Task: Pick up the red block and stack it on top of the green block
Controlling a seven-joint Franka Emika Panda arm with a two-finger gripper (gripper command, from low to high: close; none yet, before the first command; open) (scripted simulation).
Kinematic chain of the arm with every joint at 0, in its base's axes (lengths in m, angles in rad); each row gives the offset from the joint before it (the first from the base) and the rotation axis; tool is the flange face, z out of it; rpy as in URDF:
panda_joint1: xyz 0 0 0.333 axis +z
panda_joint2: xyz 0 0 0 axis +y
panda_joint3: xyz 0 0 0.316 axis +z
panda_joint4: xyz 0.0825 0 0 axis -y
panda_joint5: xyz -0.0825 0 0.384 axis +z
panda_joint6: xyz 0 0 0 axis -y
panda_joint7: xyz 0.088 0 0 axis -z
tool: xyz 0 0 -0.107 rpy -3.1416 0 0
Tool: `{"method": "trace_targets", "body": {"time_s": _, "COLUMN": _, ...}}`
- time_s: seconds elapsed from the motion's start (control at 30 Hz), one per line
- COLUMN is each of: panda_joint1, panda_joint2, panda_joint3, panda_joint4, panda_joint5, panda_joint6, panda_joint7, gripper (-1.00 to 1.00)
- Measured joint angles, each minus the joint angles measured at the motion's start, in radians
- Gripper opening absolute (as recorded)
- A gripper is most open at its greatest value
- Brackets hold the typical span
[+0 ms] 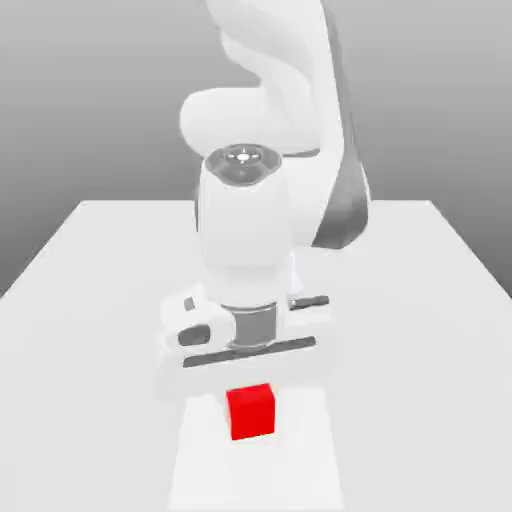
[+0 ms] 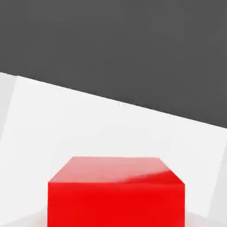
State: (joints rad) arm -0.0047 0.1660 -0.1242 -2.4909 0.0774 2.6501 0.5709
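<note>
The red block point(image 1: 251, 411) is a small glossy cube at the near end of the white table, seen in the exterior view. My white gripper point(image 1: 250, 366) hangs directly over it, with the hand's underside just above the block's top face. Whether the block rests on the table or is lifted I cannot tell. In the hand view the red block point(image 2: 116, 195) is very close, its top face and one side showing, with white table surface beyond it.
The white table point(image 1: 90, 290) stretches out on both sides of the arm and behind it. The arm's bulky white links point(image 1: 262, 200) rise over the table's middle. A dark grey backdrop point(image 2: 133, 48) lies past the table's edge.
</note>
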Motion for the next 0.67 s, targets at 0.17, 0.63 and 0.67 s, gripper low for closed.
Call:
{"method": "trace_targets", "body": {"time_s": 0.17, "panda_joint1": -0.096, "panda_joint2": 0.1, "panda_joint3": -0.112, "panda_joint4": 0.182, "panda_joint5": 0.065, "panda_joint6": -0.091, "panda_joint7": 0.144, "gripper": -1.0}}
{"method": "trace_targets", "body": {"time_s": 0.63, "panda_joint1": -0.278, "panda_joint2": 0.358, "panda_joint3": -0.216, "panda_joint4": 0.444, "panda_joint5": 0.22, "panda_joint6": -0.125, "panda_joint7": 0.303, "gripper": 1.0}}
{"method": "trace_targets", "body": {"time_s": 0.67, "panda_joint1": -0.278, "panda_joint2": 0.358, "panda_joint3": -0.216, "panda_joint4": 0.444, "panda_joint5": 0.22, "panda_joint6": -0.125, "panda_joint7": 0.303, "gripper": 1.0}}
